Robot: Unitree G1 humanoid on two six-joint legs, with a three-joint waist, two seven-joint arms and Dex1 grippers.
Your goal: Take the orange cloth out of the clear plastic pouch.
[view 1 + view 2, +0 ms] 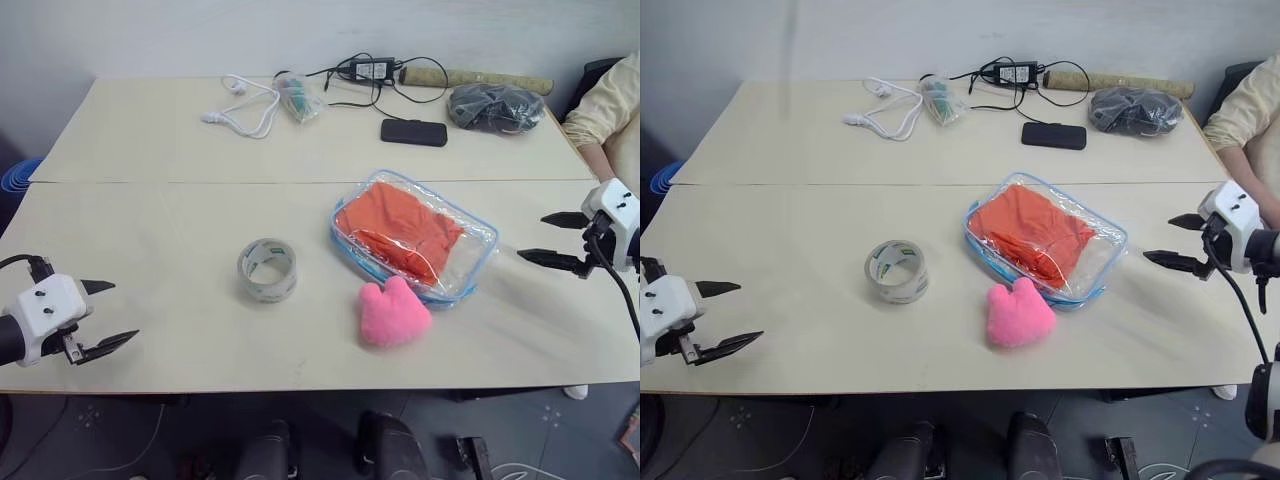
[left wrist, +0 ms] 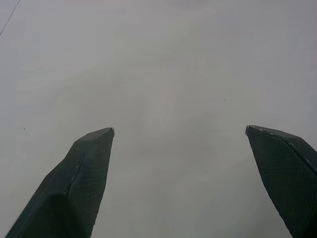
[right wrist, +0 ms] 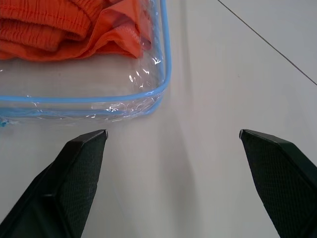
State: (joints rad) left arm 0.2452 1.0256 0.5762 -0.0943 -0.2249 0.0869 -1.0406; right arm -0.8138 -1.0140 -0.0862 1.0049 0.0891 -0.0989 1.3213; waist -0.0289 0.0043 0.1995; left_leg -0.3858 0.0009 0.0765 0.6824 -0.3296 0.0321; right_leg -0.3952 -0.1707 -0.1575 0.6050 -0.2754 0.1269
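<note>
Cloth: the orange cloth (image 1: 398, 228) lies crumpled inside the pouch, filling its far-left part; the pouch's near-right corner holds none of it.
Pouch: the clear pouch (image 1: 470, 255) with blue edging lies flat on the table, right of centre, set at a slant to the table edge. In the right wrist view one of its rounded corners (image 3: 159, 94) sits just ahead of the fingers, with the cloth's folds (image 3: 59, 25) behind the plastic.
Left gripper: the left gripper (image 1: 110, 315) hovers over the near-left part of the table, well apart from the pouch; fingers spread wide, holding nothing. Its wrist view shows the two fingertips (image 2: 91, 148) over bare tabletop.
Right gripper: the right gripper (image 1: 548, 238) hangs at the right edge, near the pouch's right end but not touching it; fingers spread wide and empty.
Plush: a pink plush (image 1: 392, 312) touches the pouch's near edge.
Tape: a tape roll (image 1: 267, 269) lies left of the pouch, between it and the left gripper.
Table: a pale wooden table (image 1: 160, 220) with a seam running left to right.
Far side: white cable (image 1: 245, 108), small bag (image 1: 299, 98), black charger (image 1: 368, 70), phone (image 1: 413, 132), dark bundle (image 1: 495, 106), and a roll (image 1: 480, 78) along the far edge.
Person: a sleeve (image 1: 610, 105) shows at the far right.
</note>
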